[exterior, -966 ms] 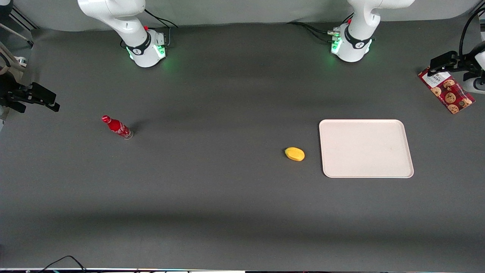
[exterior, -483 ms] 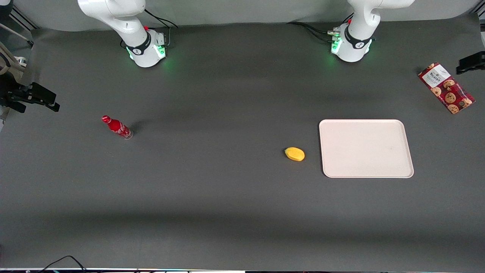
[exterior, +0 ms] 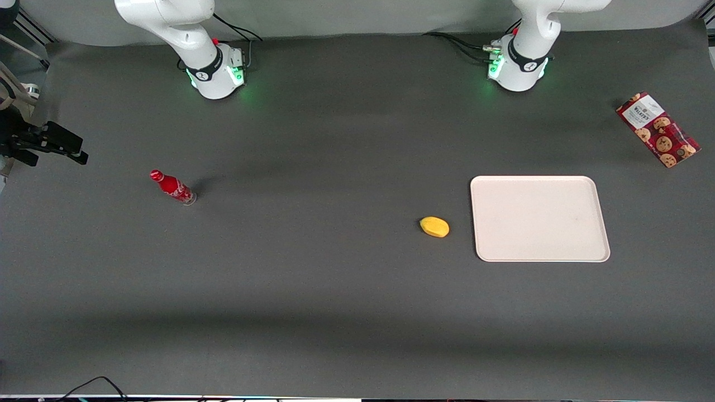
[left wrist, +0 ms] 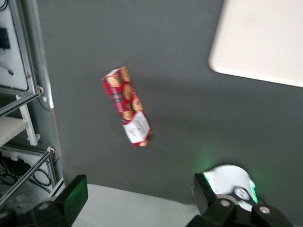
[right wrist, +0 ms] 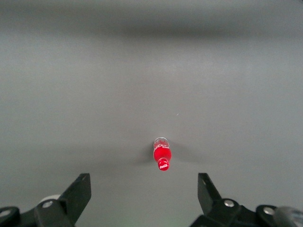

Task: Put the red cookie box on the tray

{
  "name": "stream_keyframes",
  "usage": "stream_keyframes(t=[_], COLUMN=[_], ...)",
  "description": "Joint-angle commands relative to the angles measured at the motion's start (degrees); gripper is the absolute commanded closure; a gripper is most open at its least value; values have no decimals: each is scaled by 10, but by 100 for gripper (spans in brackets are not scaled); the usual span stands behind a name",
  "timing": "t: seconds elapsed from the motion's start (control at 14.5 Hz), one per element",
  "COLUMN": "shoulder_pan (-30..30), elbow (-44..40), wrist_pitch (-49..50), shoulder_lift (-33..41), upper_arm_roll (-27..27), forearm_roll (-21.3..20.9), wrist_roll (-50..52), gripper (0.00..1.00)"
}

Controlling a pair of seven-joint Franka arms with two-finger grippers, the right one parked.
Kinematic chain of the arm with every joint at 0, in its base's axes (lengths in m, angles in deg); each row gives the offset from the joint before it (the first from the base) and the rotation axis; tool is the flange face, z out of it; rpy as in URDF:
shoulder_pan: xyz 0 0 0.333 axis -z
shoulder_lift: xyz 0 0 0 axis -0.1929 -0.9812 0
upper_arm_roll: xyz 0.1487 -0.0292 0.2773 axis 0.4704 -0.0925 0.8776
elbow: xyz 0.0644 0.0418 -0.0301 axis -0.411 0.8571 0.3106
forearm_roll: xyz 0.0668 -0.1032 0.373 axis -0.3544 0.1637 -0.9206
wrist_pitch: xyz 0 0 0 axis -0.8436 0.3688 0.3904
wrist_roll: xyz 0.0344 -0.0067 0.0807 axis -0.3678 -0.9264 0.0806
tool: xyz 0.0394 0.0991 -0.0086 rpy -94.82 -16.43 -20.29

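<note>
1. Now the gripper (left wrist: 137,208) of the working left arm hangs high above the worktop (exterior: 313,268), its two fingers spread wide with nothing between them; only the left wrist view shows it, since it has left the front view altogether.
2. A second ago it stood right over the white-label end of the red cookie box (exterior: 657,129); half a second ago only its tip showed at the picture's edge. It has drawn back without taking the box.
3. The box lies flat on the worktop where it lay before, at the working arm's end of the table, farther from the front camera than the tray (exterior: 539,218) and well apart from it. In the left wrist view the box (left wrist: 127,106) sits under the camera, with a corner of the tray (left wrist: 258,40) in sight.
4. For the task, this looks like a pull-back or a re-approach: the grasp is not yet made, and the whole carry to the tray is left to do.
5. Counted: one red cookie box, one cream-white tray with nothing on it, one yellow lemon-like fruit (exterior: 434,226) just beside the tray toward the parked arm's end, and one small red soda bottle (exterior: 172,187) far toward that end.
</note>
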Motion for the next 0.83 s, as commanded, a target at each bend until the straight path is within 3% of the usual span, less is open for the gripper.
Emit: stream_keyframes(t=[0.0,0.21,0.34,0.69,0.76], shoulder_pan=[6,4,-2,-15,-19], elbow=[151,263,318,411,419], wrist_pitch=[-193,-356,-424,-563,-584], shoulder_lift=[-9,-41,-52,-90,-105], upper_arm_roll=[110,189,196,229,229], forearm_roll=[-14,-2,5,72,107], wrist_roll=[-48,-85,-84,-136,-160], gripper=[0,0,0,0,0])
